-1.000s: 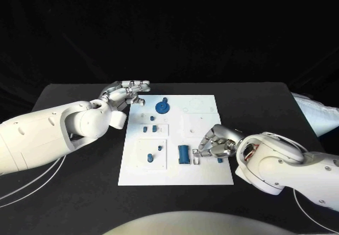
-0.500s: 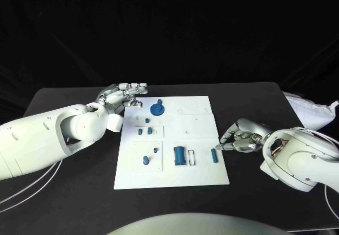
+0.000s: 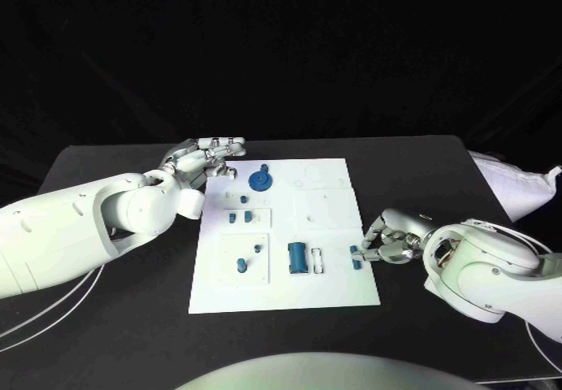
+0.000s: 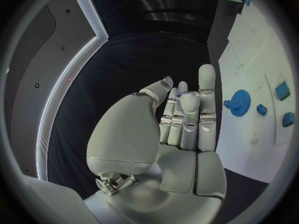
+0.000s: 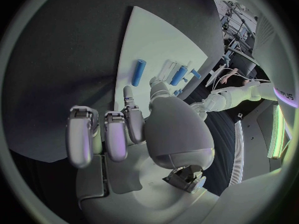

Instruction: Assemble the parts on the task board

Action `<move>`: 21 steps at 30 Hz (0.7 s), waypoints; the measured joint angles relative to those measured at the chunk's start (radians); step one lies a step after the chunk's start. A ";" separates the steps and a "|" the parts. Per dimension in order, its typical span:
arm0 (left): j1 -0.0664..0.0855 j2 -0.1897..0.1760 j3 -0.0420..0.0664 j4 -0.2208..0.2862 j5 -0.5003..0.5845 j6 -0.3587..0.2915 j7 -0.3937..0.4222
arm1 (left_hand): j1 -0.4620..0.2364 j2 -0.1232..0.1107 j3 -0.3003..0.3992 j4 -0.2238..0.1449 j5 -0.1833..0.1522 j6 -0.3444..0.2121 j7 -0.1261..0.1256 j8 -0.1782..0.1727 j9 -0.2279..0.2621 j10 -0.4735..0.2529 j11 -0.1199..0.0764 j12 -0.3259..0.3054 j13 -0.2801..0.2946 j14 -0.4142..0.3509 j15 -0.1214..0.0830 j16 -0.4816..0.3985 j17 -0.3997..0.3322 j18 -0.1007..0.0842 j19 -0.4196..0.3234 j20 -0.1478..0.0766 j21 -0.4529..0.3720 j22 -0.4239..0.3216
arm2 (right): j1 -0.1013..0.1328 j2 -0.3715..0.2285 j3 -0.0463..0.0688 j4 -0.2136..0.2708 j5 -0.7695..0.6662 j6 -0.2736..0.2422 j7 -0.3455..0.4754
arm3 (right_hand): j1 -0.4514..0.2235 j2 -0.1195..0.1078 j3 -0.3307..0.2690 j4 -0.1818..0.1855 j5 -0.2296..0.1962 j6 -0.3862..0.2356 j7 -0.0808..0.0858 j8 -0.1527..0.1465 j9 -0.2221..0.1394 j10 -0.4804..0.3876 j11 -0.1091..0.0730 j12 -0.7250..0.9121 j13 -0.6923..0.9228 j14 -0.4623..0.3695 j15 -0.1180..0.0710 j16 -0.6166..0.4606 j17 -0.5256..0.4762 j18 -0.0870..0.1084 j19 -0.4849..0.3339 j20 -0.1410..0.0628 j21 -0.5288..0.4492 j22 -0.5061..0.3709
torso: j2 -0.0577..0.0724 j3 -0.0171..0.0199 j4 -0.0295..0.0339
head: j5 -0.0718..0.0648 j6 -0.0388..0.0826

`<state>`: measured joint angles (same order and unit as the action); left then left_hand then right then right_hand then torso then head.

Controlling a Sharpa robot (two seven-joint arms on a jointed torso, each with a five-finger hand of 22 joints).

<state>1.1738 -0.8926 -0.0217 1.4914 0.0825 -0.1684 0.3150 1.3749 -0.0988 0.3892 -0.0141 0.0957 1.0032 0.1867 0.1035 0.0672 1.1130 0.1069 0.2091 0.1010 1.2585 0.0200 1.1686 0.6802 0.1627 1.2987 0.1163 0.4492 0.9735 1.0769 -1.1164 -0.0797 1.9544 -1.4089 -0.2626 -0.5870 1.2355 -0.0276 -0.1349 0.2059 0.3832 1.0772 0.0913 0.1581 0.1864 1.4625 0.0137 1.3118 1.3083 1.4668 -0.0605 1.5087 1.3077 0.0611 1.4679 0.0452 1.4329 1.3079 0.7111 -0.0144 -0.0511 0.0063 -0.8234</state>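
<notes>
**Two robot hands by the white board**

The white task board (image 3: 334,288) lay flat in the middle of the black worktop (image 3: 105,325). Everything here is placed from that board.

The left robot hand (image 3: 209,154) hung just off the board's far left corner. Its fingers were straight and close side by side, and it held nothing. Near that same corner, on the board, sat a blue gear (image 3: 262,178). The left wrist view showed the gear (image 4: 239,102) too, just past the fingertips (image 4: 207,74) but not touching them.

The right robot hand (image 3: 390,237) was at the board's right edge, about halfway along. Its fingers were bent down toward the board. A short blue peg (image 3: 354,257) lay on the board right by those fingers. I could not tell if the hand touched the peg or had hold of it. In the right wrist view the peg (image 5: 138,72) lay a little way off from the fingers.

Toward the middle of the board lay a bigger blue block (image 3: 297,257). To the left of it sat some small blue pieces (image 3: 243,264) in square frames.
</notes>
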 measured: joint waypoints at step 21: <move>-0.001 -0.001 0.000 0.000 -0.001 0.002 0.000 | 0.000 0.000 0.000 0.000 0.000 0.000 0.000 0.000 0.000 0.000 0.000 0.000 0.000 0.000 0.000 0.000 0.000 0.000 0.000 0.000 0.000 0.000 | -0.012 0.057 0.002 -0.039 -0.084 0.055 -0.009 | 0.075 0.018 0.040 -0.040 -0.063 0.018 -0.004 0.000 0.013 0.000 0.000 0.012 0.005 0.000 0.000 0.000 0.000 0.000 0.000 0.000 0.000 0.000 | 0.000 -0.0012 0.0005 | 0.004 -0.008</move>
<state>1.1732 -0.8939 -0.0218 1.4911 0.0812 -0.1665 0.3147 1.3749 -0.0988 0.3892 -0.0141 0.0957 1.0032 0.1867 0.1035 0.0672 1.1130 0.1069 0.2091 0.1010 1.2585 0.0200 1.1686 0.6804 0.1626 1.2987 0.1163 0.4492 0.9736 1.0653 -1.0592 -0.0779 1.9155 -1.4927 -0.2081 -0.5963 1.3102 -0.0093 -0.0945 0.1655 0.3205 1.0950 0.0875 0.1582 0.1992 1.4624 0.0138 1.3238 1.3134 1.4668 -0.0601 1.5087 1.3074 0.0610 1.4678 0.0451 1.4328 1.3076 0.7106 -0.0156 -0.0506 0.0105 -0.8317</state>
